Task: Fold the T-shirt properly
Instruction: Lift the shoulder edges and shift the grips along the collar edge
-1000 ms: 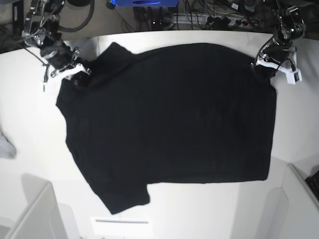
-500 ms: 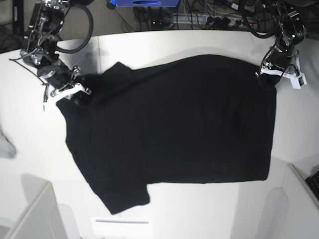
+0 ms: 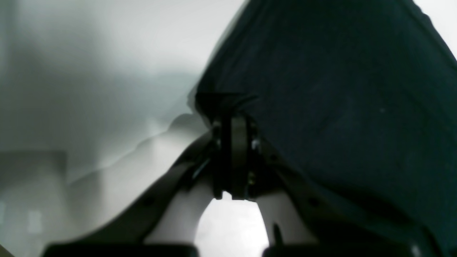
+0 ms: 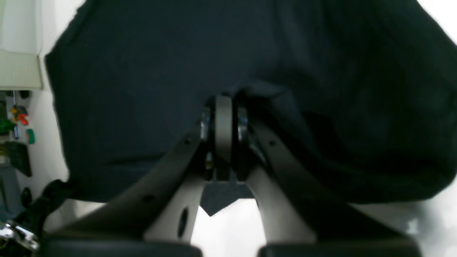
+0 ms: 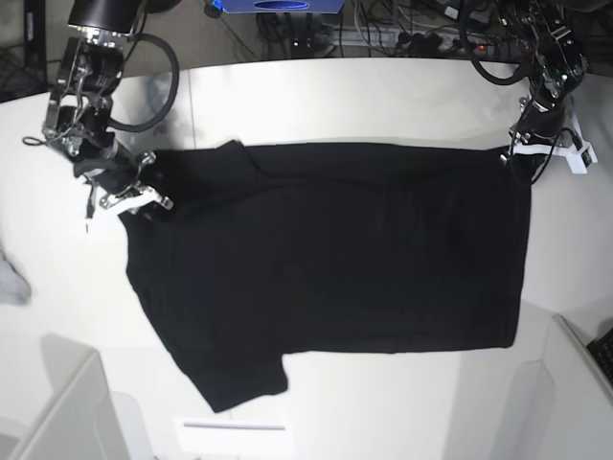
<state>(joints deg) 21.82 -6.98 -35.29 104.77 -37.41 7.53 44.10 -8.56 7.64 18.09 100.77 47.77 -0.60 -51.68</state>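
T-shirt (image 5: 326, 259) lies spread, plain black side up, on the white table (image 5: 383, 86). Right gripper (image 5: 134, 195) is clamped on its sleeve-end corner, left gripper (image 5: 528, 146) pinched on the hem-end corner, far edge lifted. It looks like the first lengthwise fold; next, carry both corners evenly toward the near edge.

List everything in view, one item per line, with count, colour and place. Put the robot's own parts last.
T-shirt: one, black, spread across the middle of the table, far edge lifted.
Table: one, white, under everything.
Cloth scrap: one, grey, at the table's edge on the base view's left.
Cables: several, dark, beyond the table's far edge.
Left gripper: one, shut on the T-shirt's far corner, base view's right.
Right gripper: one, shut on the T-shirt, base view's left.
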